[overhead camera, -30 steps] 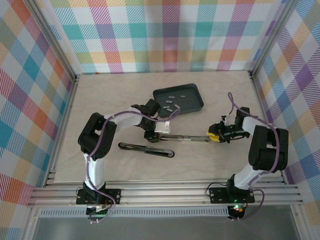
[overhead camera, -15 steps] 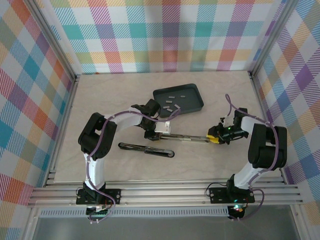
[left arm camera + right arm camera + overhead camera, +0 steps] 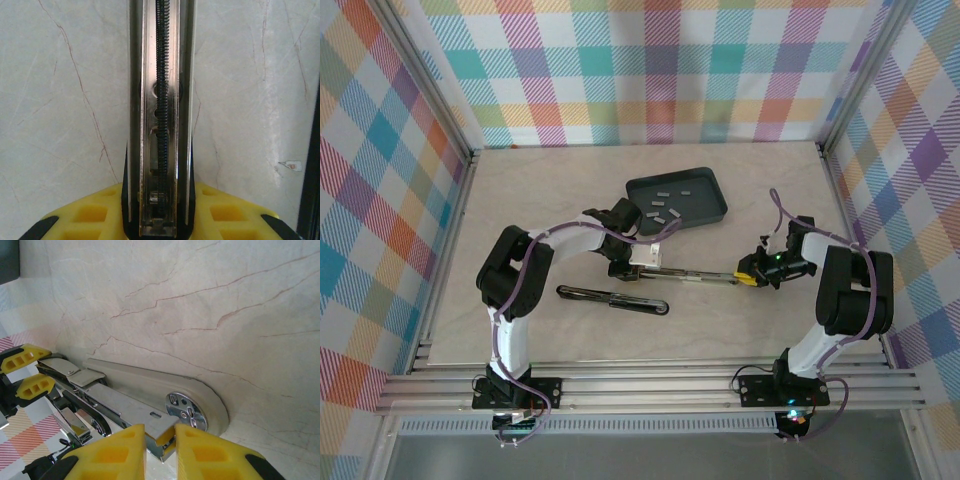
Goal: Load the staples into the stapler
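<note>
Stapler (image 3: 688, 274) pinned flat on the table (image 3: 550, 200): my left gripper (image 3: 160, 222) clamps its open magazine (image 3: 161, 100), my right gripper (image 3: 160, 437) its front end, baring it for loading; the staples (image 3: 665, 207) wait in the tray (image 3: 708, 198).

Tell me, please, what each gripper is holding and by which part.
Both hold the open stapler. The left gripper clamps its metal staple channel from both sides; the right gripper pinches the metal end beside the round anvil plate.

Bare table (image 3: 540, 190) lies open at far left; the tray (image 3: 708, 203), opened stapler (image 3: 690, 274) and apparently a second stapler (image 3: 612, 298) crowd the middle.
</note>
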